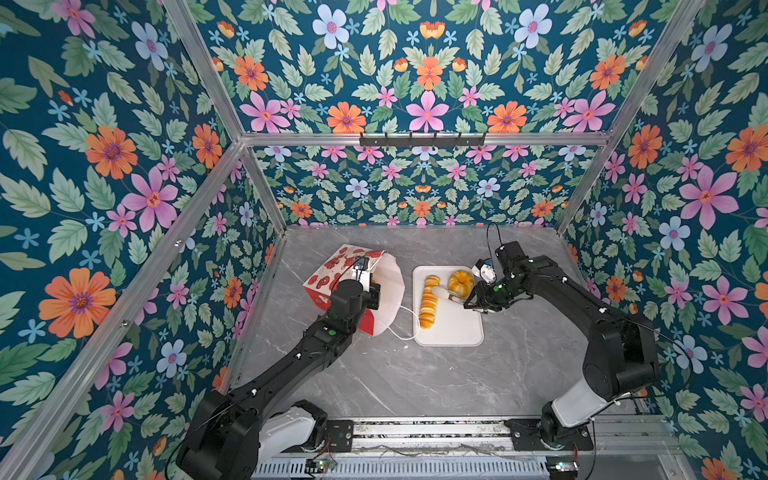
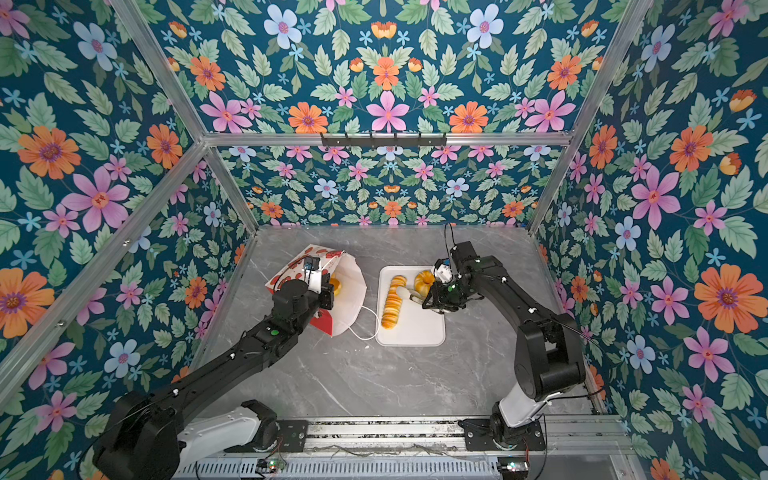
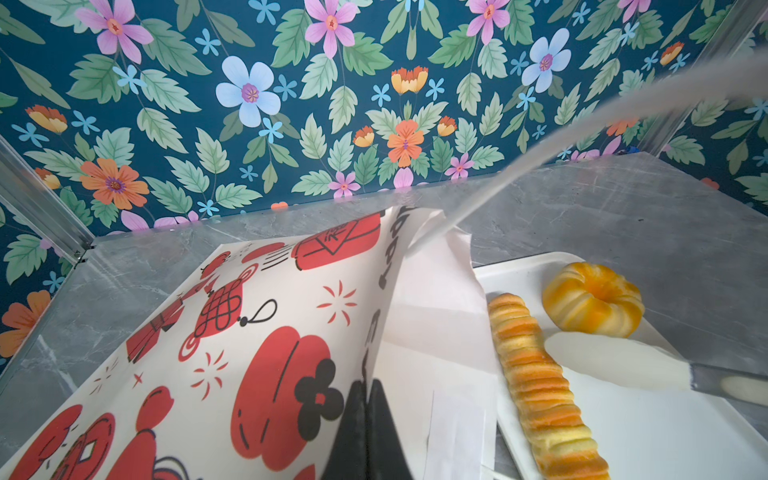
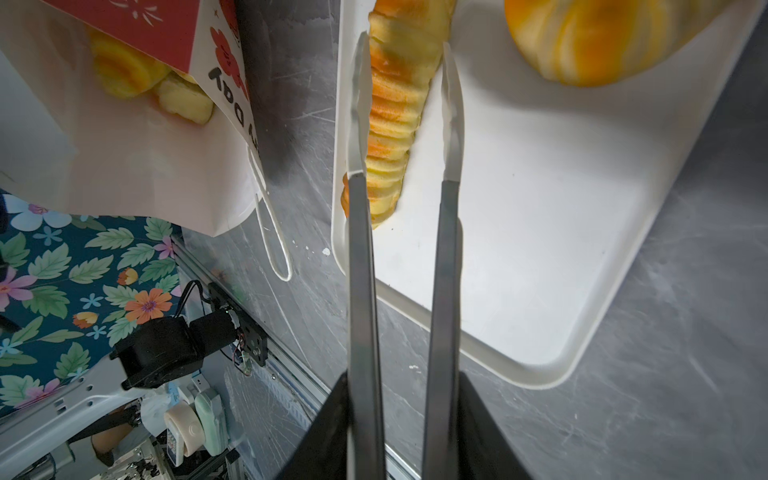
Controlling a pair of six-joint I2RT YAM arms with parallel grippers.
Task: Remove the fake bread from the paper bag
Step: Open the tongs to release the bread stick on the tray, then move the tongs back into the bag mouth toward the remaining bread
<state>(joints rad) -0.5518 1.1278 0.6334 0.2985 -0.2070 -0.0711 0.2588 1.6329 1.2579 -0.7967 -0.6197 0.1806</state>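
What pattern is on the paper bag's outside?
White paper bag carries red cartoon prints; clearest in left wrist view.

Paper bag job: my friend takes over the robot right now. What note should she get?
Left tool: shut on the paper bag at its rim, holding the mouth open.
Right tool: shut on tongs, their tips apart at the long loaf.
Left: long loaf and pumpkin bun lie on the white tray; they probably go into the bag next.
Done: at least two pieces of bread show inside the bag.
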